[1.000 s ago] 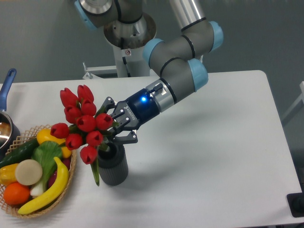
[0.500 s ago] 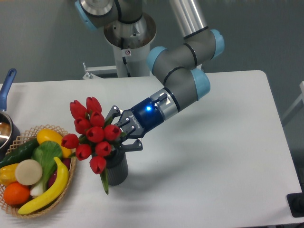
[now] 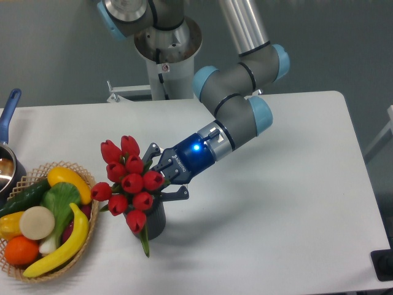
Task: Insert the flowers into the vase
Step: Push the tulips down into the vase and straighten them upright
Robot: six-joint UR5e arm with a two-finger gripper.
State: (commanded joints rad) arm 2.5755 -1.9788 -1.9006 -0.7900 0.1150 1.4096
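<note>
At the left a fruit basket (image 3: pixel 37 270) is set on the table (image 3: pixel 276 203). The flowers (image 3: pixel 129 181) are tilted over the vase (image 3: pixel 153 222), hiding its mouth, seemingly so the stems can be fed in. The gripper (image 3: pixel 163 175) is clamped on their stems.

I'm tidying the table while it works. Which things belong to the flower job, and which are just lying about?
Job:
- flowers, held in the pincer
- vase, mostly hidden behind them

Lying about:
- basket of plastic fruit and vegetables
- pot at the left edge
</note>
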